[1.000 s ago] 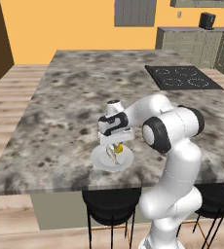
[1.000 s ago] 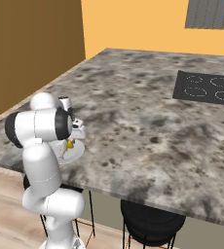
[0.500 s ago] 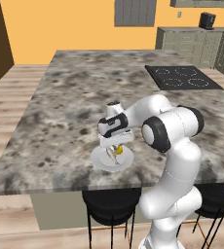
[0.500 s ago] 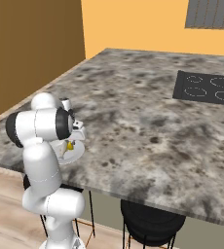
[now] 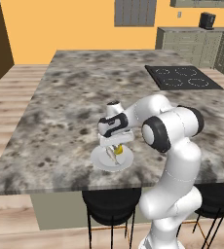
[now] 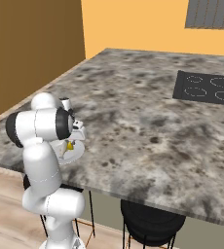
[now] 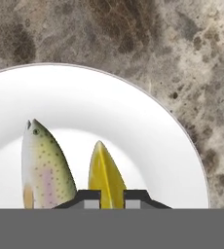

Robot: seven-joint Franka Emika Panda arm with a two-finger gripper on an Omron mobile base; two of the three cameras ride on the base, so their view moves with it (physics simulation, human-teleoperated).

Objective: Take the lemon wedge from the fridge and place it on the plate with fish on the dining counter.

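lying beside the lemon wedge [image 7: 105,176], a fish [image 7: 44,168] shares the plate [image 7: 133,121].

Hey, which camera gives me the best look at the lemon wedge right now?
The hand view. The lemon wedge appears large there, pinched in the shut claw over the white plate, beside the fish. In the left base view it is a small yellow speck under the claw; in the right base view, a sliver beside the arm.

My two base cameras sit behind the arm, left and right, looking down over the same counter [image 5: 75,107]; my hand camera hangs close above the plate [image 7: 133,126].
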